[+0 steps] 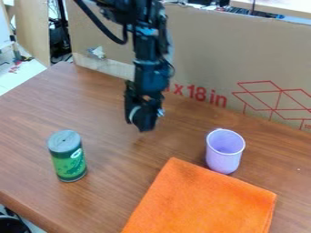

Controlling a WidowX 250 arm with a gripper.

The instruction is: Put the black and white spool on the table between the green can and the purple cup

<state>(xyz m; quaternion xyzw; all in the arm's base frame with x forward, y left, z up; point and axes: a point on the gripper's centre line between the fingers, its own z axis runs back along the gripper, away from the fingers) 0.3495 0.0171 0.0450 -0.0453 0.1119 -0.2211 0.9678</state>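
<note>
Hanging over the wooden table [103,113], here's the black gripper [143,124], jaws impossible to call open or closed, with the green can [70,161] to the left of view, purple cup [223,157] to the right, right by the orange cloth [203,200]!

Behind the desk [103,118], cardboard [206,50] across the upper frame, red box outlines [280,92] at its right; wood panel [32,32] at upper left.
</note>
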